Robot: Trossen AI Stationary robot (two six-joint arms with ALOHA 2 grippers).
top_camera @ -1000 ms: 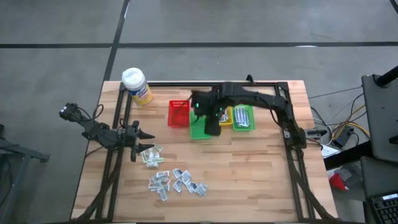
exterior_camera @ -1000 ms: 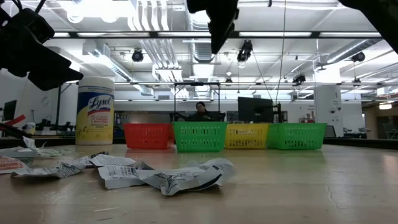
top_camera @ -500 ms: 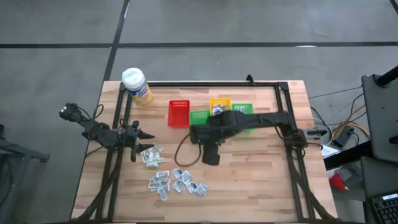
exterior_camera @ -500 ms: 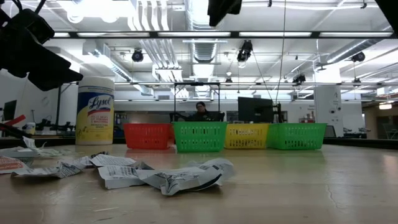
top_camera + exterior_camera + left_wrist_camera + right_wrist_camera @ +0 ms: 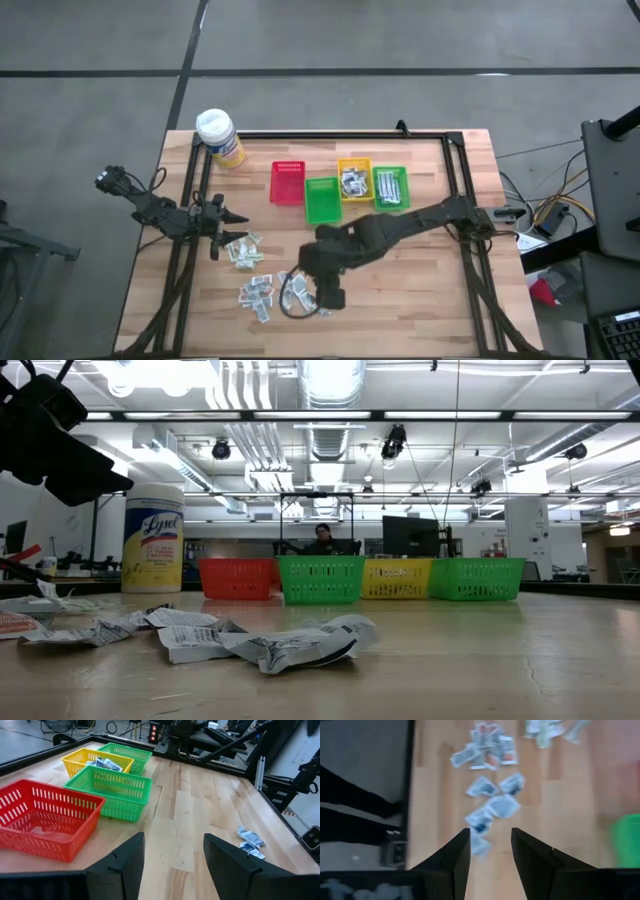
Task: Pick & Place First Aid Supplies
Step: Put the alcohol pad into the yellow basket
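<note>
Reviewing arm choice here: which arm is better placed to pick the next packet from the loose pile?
The right. Its gripper hangs directly over the silvery packets, jaws open, with packets framed between its fingers in its wrist view. The left gripper waits at the table's left edge beside the greenish sachets.

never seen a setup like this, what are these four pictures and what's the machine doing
It is a robot with two dark arms at a wooden table, each ending in two-finger jaws. One picture looks straight down, one looks level across the tabletop, and two come from cameras on the wrists. The left gripper waits open at the table's left side. The right gripper hangs open over a scatter of small packets, holding nothing. Behind stand four bins: red, green, yellow and another green. The last two already hold packets. A wipes tub stands in the corner.
</note>
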